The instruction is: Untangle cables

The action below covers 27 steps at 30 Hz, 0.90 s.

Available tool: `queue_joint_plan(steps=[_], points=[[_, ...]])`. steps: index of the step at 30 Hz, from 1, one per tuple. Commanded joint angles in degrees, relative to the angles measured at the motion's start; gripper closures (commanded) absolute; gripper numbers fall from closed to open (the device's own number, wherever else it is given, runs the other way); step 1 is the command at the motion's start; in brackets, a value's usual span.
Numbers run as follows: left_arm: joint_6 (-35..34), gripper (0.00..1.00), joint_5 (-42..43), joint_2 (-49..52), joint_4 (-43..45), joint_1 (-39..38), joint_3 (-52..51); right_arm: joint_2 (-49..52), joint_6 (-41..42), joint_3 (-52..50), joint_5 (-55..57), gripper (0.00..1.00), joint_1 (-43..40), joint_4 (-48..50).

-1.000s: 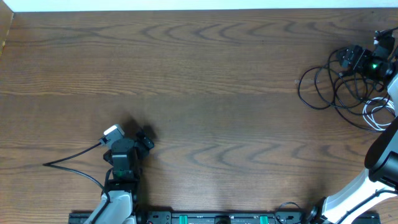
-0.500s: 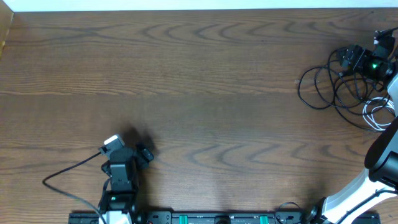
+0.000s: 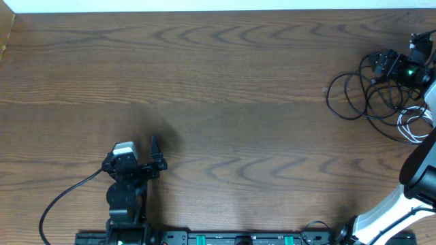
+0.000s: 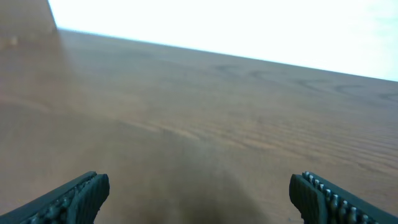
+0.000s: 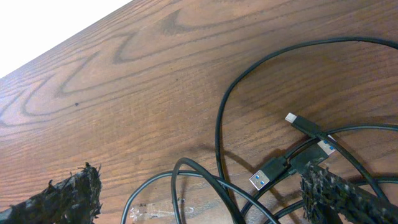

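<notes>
Overhead, the right arm (image 3: 421, 170) hides part of the white cable (image 3: 407, 124) and of the black cable (image 3: 368, 102).

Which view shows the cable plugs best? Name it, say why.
Right wrist: the plugs lie close and sharp among black cable loops. Overhead shows the cable far right, plugs too small to tell. Left wrist shows only table.

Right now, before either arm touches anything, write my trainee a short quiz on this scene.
1. True or false: the left gripper is shut on a cable.
2. In the overhead view, the black cable and white cable lie: A) beside the left gripper, B) near the table's right edge, C) mid-table.
3. Which gripper's camera shows the plugs?
Key: 1 false, it stands open and empty. 2 B. 3 the right gripper.
</notes>
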Motion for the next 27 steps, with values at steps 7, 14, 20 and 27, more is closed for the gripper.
queue_joint_plan(steps=[7, 14, 20, 27], points=[[6.49, 0.02, 1.46, -6.95, -2.34, -0.09, -1.36, 0.39, 0.33, 0.98, -0.94, 0.01, 0.26, -0.07], [6.49, 0.02, 1.4, -6.93, -2.27, -0.07, -1.36, 0.39, 0.33, 0.98, -0.94, 0.01, 0.26, -0.07], [6.49, 0.02, 1.4, -6.93, -2.08, -0.07, -1.36, 0.39, 0.33, 0.98, -0.94, 0.01, 0.26, -0.07], [6.49, 0.02, 1.4, -6.78, -2.1, -0.07, -1.36, 0.39, 0.33, 0.98, -0.94, 0.01, 0.26, -0.04]])
